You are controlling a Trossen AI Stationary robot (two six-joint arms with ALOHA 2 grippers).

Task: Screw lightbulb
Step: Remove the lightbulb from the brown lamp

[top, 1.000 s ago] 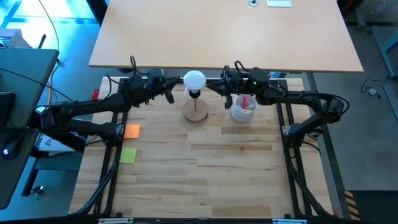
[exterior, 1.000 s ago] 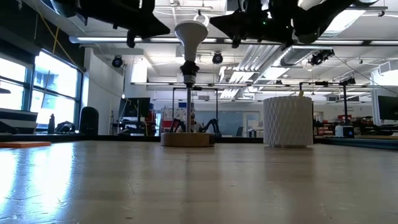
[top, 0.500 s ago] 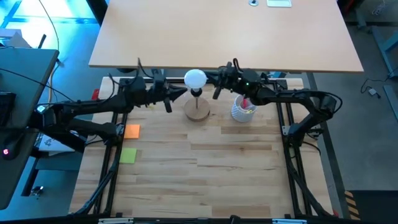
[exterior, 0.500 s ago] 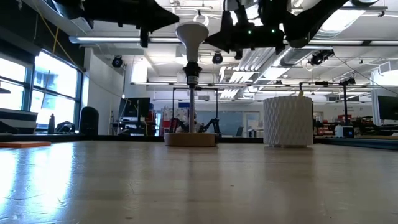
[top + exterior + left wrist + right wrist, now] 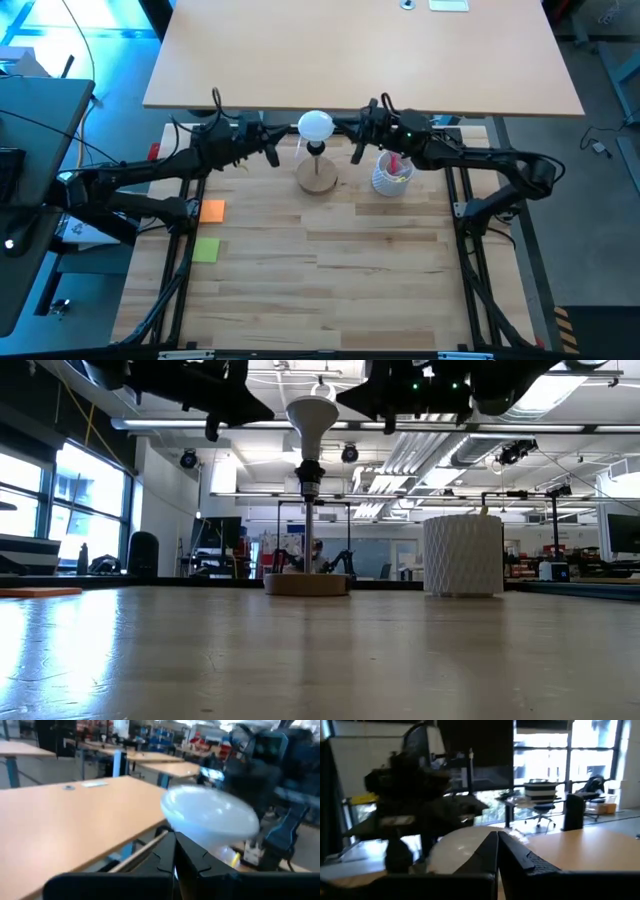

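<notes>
- We see the lightbulb (image 5: 315,126) as a white matte globe narrowing to a silvery screw neck; it stands on the black-topped stem of a round wooden disc (image 5: 316,180) near the far edge of the surface (image 5: 330,270)
- Its long axis is upright, globe up and neck down into the stem, as the low view shows (image 5: 310,422)
- We find the left gripper (image 5: 283,150) just beside the globe on one side, fingers pressed together on nothing; the right gripper (image 5: 345,137) is just beside it on the other, also closed and empty
- A white latticed cup (image 5: 391,178) with pink items stands near the disc, under the right arm
- Orange (image 5: 212,210) and green (image 5: 206,250) pads lie near the left rail; the near half of the surface is open wood
</notes>
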